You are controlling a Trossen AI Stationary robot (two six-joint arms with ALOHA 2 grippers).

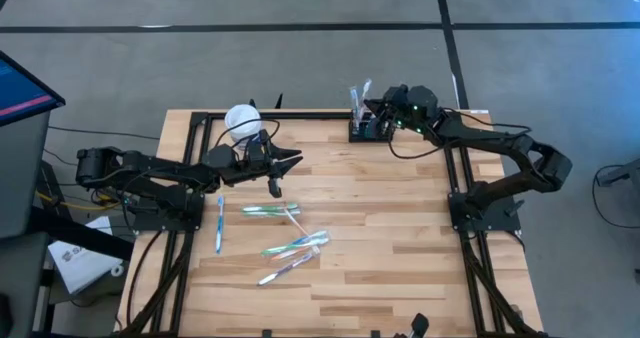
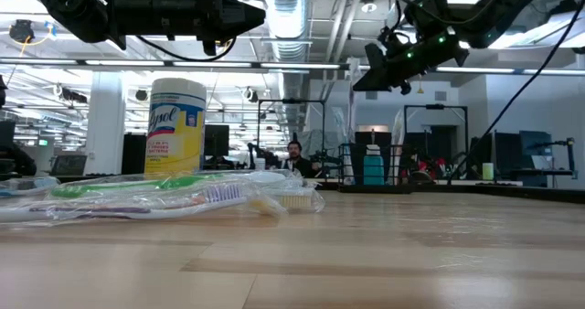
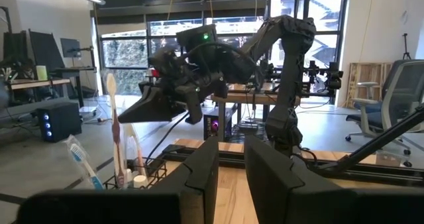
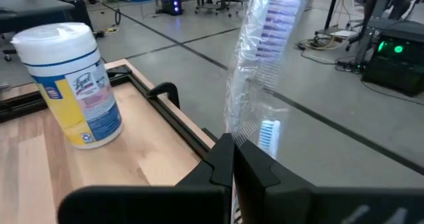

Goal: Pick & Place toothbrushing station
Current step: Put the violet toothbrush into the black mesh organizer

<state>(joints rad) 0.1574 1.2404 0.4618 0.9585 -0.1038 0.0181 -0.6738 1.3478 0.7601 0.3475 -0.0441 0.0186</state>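
The toothbrushing station, a small black wire caddy (image 1: pixel 365 130), stands at the table's far edge with wrapped toothbrushes (image 1: pixel 358 96) upright in it. My right gripper (image 4: pixel 232 159) hovers just above the caddy, shut, its tips beside one wrapped toothbrush (image 4: pixel 265 71). My left gripper (image 3: pixel 230 161) hangs above the table's left half, a narrow gap between its fingers with nothing in it, pointing toward the caddy (image 3: pixel 142 174). Several wrapped toothbrushes (image 1: pixel 285 238) lie flat on the table's middle. My right gripper comes at the caddy about level, from the table's right. Its shut fingertips (image 3: pixel 126 114) stand right beside the upright wrapped toothbrush (image 3: pixel 112 118). The fingers hide the wrapper's lower end (image 4: pixel 248 128), so I cannot tell whether they touch it.
A white round tub with a yellow label (image 1: pixel 243 120) stands at the far left, close behind my left gripper. A blue toothbrush (image 1: pixel 220 223) lies at the left side. Black frame rails (image 1: pixel 460 178) run along the table's edges. The nearest strip of the wooden top is bare.
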